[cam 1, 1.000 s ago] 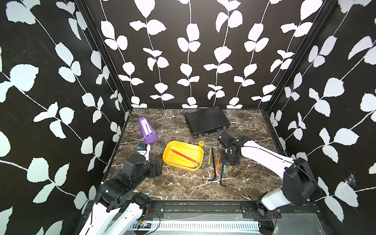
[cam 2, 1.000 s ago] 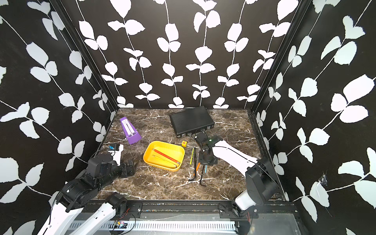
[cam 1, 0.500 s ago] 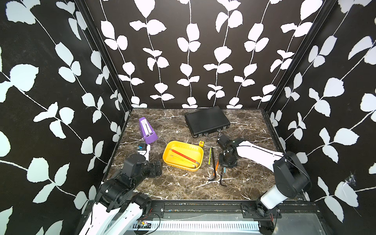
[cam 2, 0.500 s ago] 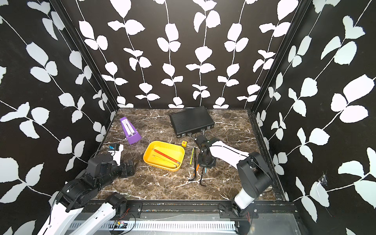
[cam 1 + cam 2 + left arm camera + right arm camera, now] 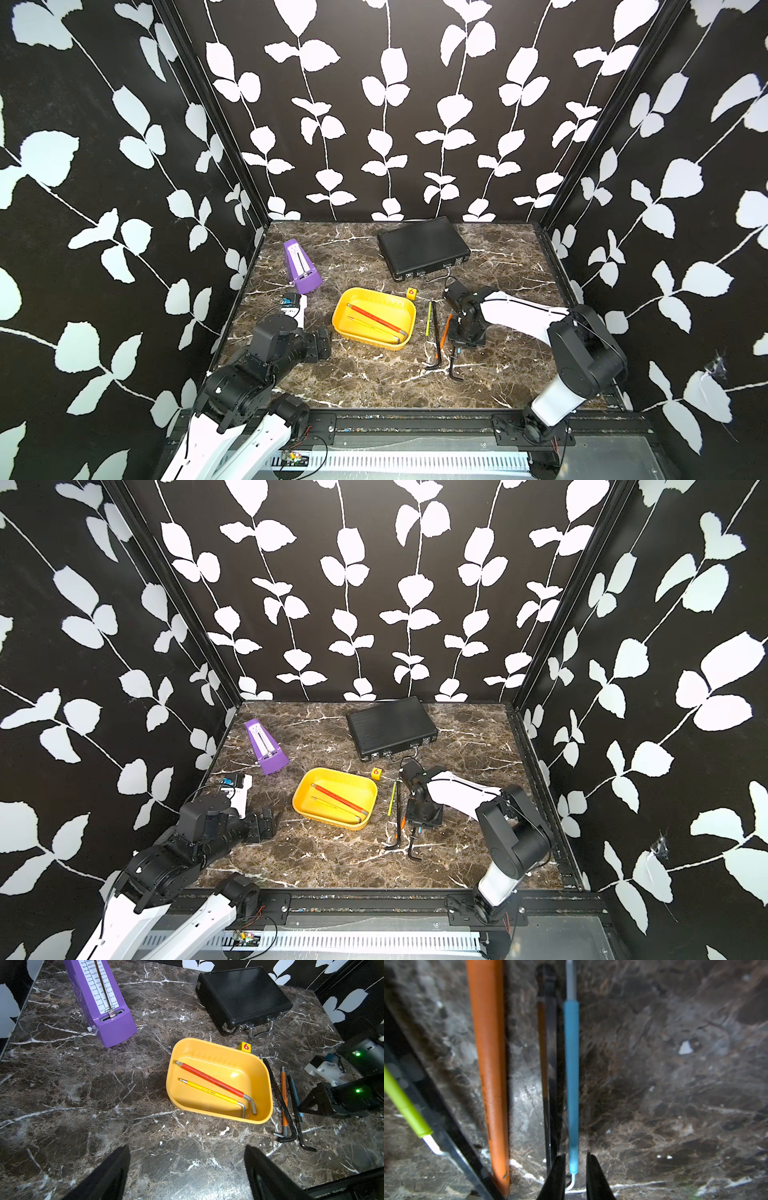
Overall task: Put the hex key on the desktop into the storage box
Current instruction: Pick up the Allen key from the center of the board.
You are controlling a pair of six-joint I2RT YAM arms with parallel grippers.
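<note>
The right gripper straddles the blue key, 3 o'clock of the box.
Likely light, stiff, slick: jaws narrowly apart, not yet pinching; best gripped on its sleeve. The left gripper is spread wide.

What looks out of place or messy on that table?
Nothing is spilled or broken. Only the loose keys stand out: several lie bunched on the desktop beside the box, while two others lie inside.
</note>
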